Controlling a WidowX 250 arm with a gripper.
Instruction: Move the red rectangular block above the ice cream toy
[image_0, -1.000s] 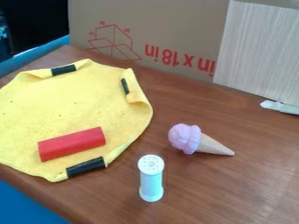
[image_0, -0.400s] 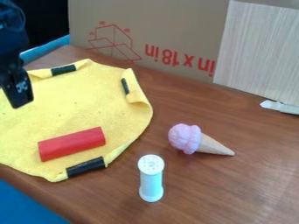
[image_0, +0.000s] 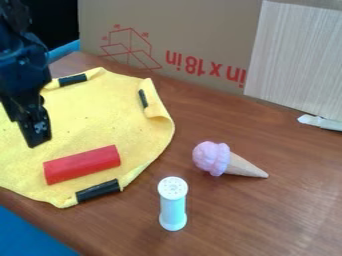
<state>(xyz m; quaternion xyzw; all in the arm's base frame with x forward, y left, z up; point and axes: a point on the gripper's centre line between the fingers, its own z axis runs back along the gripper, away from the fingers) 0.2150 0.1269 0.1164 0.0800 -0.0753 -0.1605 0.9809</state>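
Brown wooden counter (image_0: 247, 225) carried the work. Large cardboard box (image_0: 194, 35) with red print stood behind, a pale wood-grain panel (image_0: 297, 60) beside it. Yellow fabric cloth (image_0: 93, 110) with dark strips at its edges lay on the counter.

Black robot arm (image_0: 23, 67) came in at the upper left of the view. Its black two-finger end effector (image_0: 23, 133) hung over the cloth, pointing down; it appeared released, fingers parted, nothing grasped.

Red rectangular block (image_0: 81, 164): resting on the near part of the cloth, long side slanting up toward the right of the view, apart from the end effector. Pink-and-tan ice cream toy (image_0: 230, 162): on its side on the bare wood, right of the cloth, cone pointing right. White-and-pale-blue cylinder (image_0: 173, 205): upright, between block and toy but nearer the camera.

Step in hand, as judged: approach to the block, before any grasp. Next move called for travel toward the camera and to the right, alignment across the block's narrow width, then descent and closing. Pressing too low risked pinching cloth along with it.

Carry remained to be done: a lift over the cloth's rim, then a traverse to the toy's far side, if "above" meant higher in the view. A low path risked clipping the cylinder.
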